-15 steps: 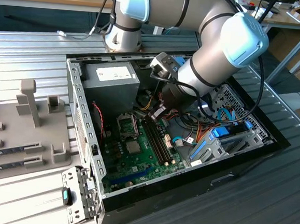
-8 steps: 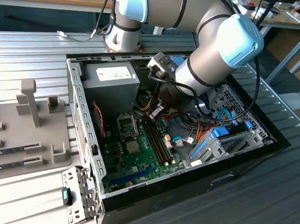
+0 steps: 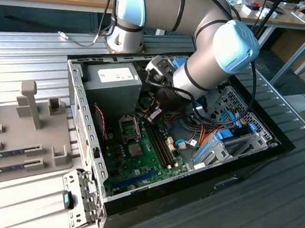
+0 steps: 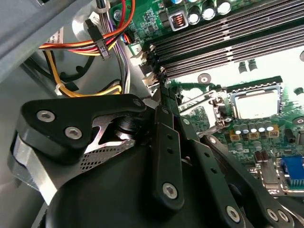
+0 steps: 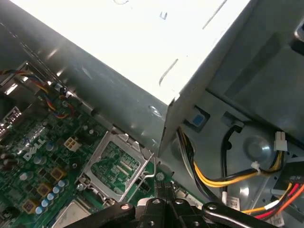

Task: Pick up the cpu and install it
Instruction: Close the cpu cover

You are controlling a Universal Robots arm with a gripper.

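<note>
The cpu (image 3: 135, 148), a flat silver-grey square, lies in its socket on the green motherboard (image 3: 148, 169). Both wrist views show the cpu too (image 4: 256, 104) (image 5: 71, 216). The socket's metal load plate (image 3: 129, 125) (image 5: 116, 164) stands flipped open on the side toward the power supply. My gripper (image 3: 153, 116) hovers inside the open case, a little above the board and to the exterior view's right of the load plate, near the end of the memory slots. In both wrist views my gripper (image 4: 160, 92) (image 5: 160, 187) is shut, with nothing between the fingertips.
A big grey power supply (image 3: 115, 84) with a white label fills the case's far corner. Long memory slots (image 3: 163, 144) run beside the socket. Bundled cables (image 3: 214, 132) crowd the exterior view's right. A grey tray (image 3: 12, 153) holding memory sticks lies outside the case wall (image 3: 85, 130).
</note>
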